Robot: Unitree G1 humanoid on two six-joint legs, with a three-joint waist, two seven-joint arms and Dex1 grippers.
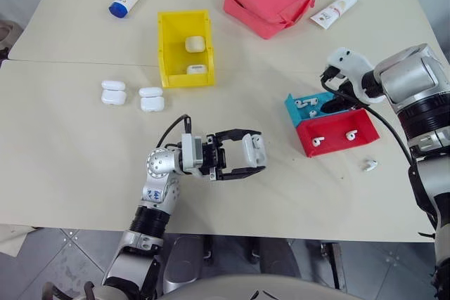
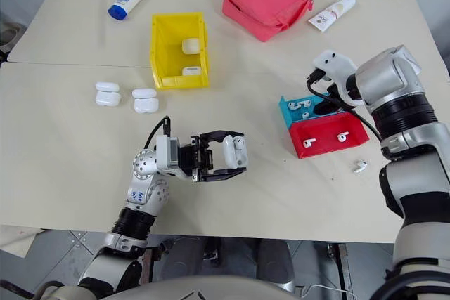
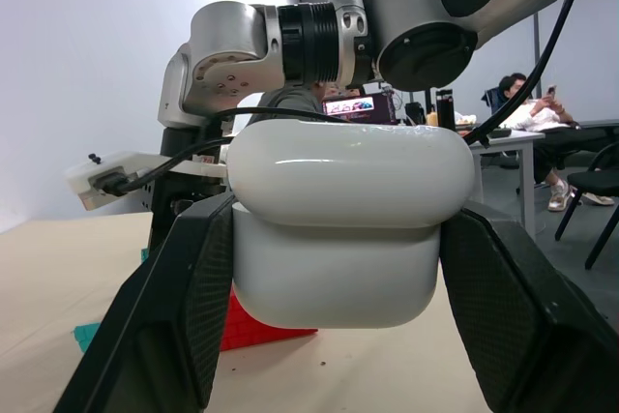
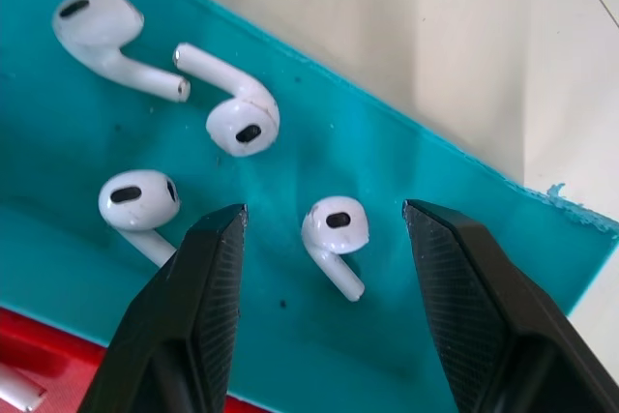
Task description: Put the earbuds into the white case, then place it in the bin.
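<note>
Bare table [image 1: 84,166] lies open between the yellow bin [image 1: 166,57] and teal tray [image 1: 294,103].

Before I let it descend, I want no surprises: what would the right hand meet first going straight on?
Likely the small glossy white earbud lying between the open fingers of the right hand, on the teal plastic tray; depth is unclear.
</note>
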